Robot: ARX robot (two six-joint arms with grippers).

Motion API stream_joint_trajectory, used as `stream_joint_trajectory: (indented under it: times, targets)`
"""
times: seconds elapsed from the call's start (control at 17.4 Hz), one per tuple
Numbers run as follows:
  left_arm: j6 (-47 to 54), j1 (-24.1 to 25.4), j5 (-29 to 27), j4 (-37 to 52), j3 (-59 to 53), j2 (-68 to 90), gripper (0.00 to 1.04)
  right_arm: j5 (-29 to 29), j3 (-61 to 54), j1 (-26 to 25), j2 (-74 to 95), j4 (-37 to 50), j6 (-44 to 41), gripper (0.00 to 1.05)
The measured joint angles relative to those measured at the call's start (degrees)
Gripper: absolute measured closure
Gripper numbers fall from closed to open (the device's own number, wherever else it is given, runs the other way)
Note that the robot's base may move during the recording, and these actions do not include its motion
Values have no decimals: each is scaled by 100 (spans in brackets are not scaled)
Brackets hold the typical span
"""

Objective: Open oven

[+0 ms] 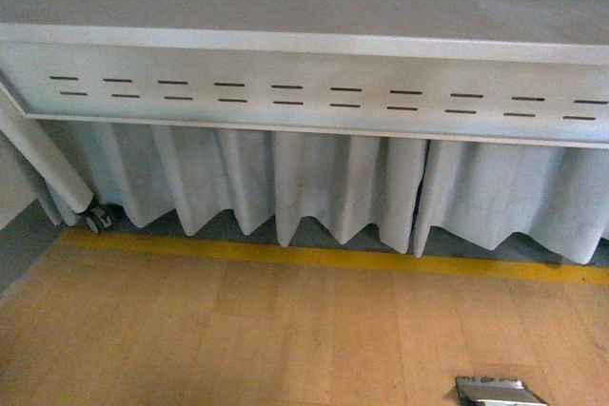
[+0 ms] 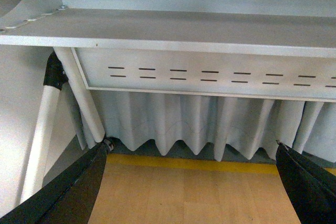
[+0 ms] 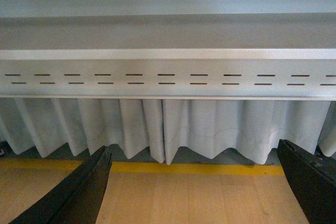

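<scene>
Black left end effector, right end effector: jaws spread wide, empty, facing curtain.

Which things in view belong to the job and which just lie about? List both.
Job: left gripper, open; right gripper, open. The oven is not in view.
Lying about: grey slotted metal panel; white pleated curtain; yellow floor stripe; small shiny metal piece.

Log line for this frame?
oven: not in view | left gripper: open, empty | right gripper: open, empty | ahead: white slotted panel, pleated white curtain
</scene>
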Motion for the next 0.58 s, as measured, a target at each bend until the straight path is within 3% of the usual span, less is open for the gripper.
stream_joint_trajectory:
  times: [0.58]
  targets:
    - [0,0,-9,2,0,0,7,0,0,0,2,-11,2,6]
